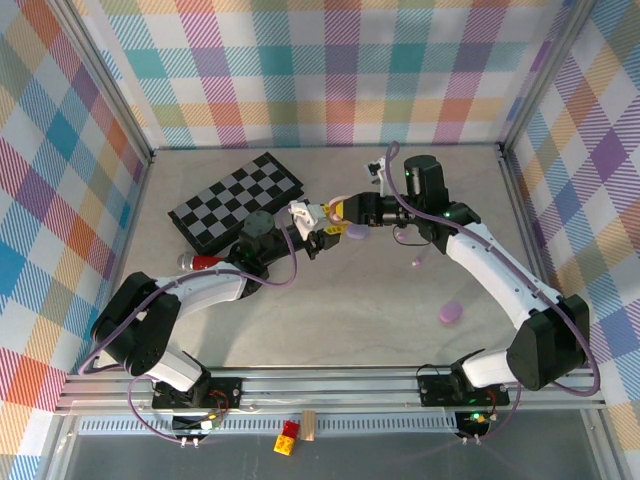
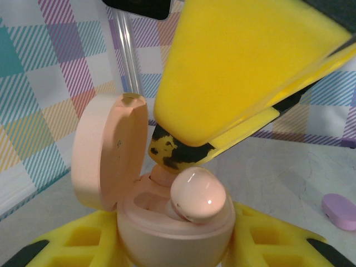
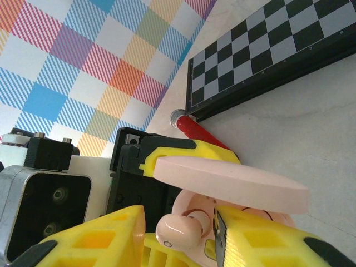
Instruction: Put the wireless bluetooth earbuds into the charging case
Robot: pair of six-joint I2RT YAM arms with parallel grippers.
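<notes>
Left wrist: the pink charging case stands upright in the left gripper, jaws clenched on its body, lid swung open to one side.
Right wrist: the right gripper appears to have its jaws part open around a pink earbud at the mouth of the case under the open lid.
Top external: the two arms meet above the middle of the bench, near a chessboard; a purple case lies well apart.
Stage: the bud's round head sits proud of the well, so it looks not yet seated.
Doing it well: hold the case steady, line the stem up with its well, press straight down clear of the lid, and release only once the bud sits flush.
Risk: a tilted bud may jam or spring out; sideways force could twist the case in its grip.
</notes>
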